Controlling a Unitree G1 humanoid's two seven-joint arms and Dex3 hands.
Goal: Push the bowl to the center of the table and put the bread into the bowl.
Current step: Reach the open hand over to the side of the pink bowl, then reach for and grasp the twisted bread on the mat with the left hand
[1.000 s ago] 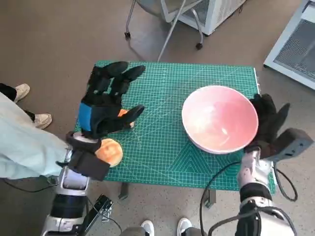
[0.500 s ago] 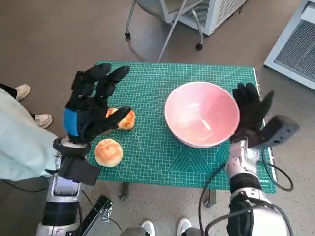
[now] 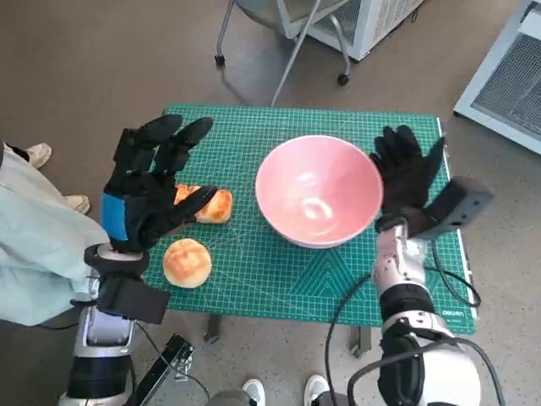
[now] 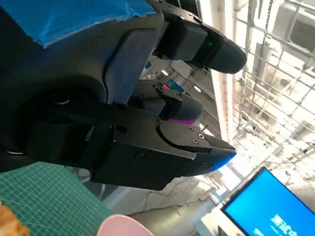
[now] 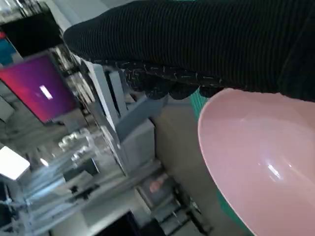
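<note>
The pink bowl (image 3: 318, 190) sits near the middle of the green cutting mat (image 3: 287, 271), tilted a little; its rim also shows in the right wrist view (image 5: 256, 162). My right hand (image 3: 406, 176), in the black glove, presses flat against the bowl's right side with fingers spread. Two bread rolls lie on the mat's left part: one (image 3: 205, 205) partly behind my left hand, the other (image 3: 187, 262) near the front edge. My left hand (image 3: 150, 182) hovers above the rolls with its fingers apart and holds nothing.
A wheeled chair base (image 3: 279, 51) stands behind the table. A person's pale sleeve (image 3: 34, 254) and shoes (image 3: 38, 155) are at the left. White equipment (image 3: 507, 76) stands at the right.
My right hand has pushed the bowl leftward, from the mat's right side to near its middle. My left hand has drifted left, uncovering more of the rolls.
</note>
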